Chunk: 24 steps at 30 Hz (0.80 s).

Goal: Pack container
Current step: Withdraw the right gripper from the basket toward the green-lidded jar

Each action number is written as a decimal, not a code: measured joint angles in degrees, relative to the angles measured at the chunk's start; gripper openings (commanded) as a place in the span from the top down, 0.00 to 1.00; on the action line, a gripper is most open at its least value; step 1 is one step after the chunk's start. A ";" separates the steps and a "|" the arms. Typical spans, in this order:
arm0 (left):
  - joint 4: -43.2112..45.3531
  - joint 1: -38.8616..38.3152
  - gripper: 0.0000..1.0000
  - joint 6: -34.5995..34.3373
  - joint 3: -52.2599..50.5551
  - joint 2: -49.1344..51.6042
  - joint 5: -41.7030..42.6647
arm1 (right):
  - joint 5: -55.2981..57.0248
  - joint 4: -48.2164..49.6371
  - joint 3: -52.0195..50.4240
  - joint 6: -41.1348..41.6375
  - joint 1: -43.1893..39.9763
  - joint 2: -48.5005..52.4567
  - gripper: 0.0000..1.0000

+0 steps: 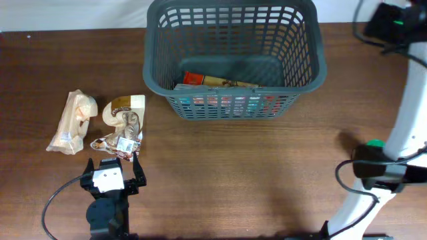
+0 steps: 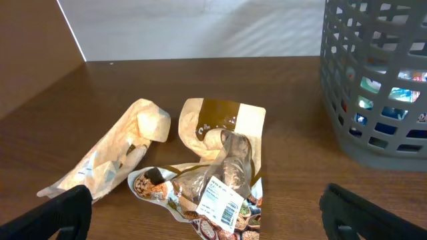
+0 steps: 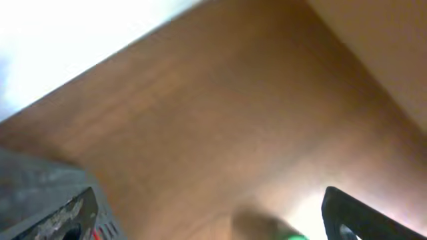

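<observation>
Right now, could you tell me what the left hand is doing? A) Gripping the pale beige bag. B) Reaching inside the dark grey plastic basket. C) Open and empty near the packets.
C: the left hand is open and empty, just short of the clear printed packet with the barcode label.

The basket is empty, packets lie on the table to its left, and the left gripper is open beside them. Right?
Not empty: the overhead view shows boxes inside the basket, along its near wall. The packets and open left gripper are as stated.
</observation>
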 measured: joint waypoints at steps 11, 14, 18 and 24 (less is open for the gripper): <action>0.00 0.00 0.01 0.00 0.00 0.00 0.00 | -6.71 -5.14 0.00 3.02 -7.13 0.00 0.01; 0.00 0.00 0.01 0.00 0.00 0.00 0.00 | -7.10 -5.16 -0.90 4.09 -7.93 0.00 0.01; 0.00 0.00 0.01 0.00 0.00 0.00 0.00 | -7.30 -5.14 -4.70 5.84 -8.57 0.00 0.01; 0.00 0.00 0.01 0.00 0.00 0.00 0.00 | -6.43 -5.16 -11.02 8.37 -8.68 0.00 0.01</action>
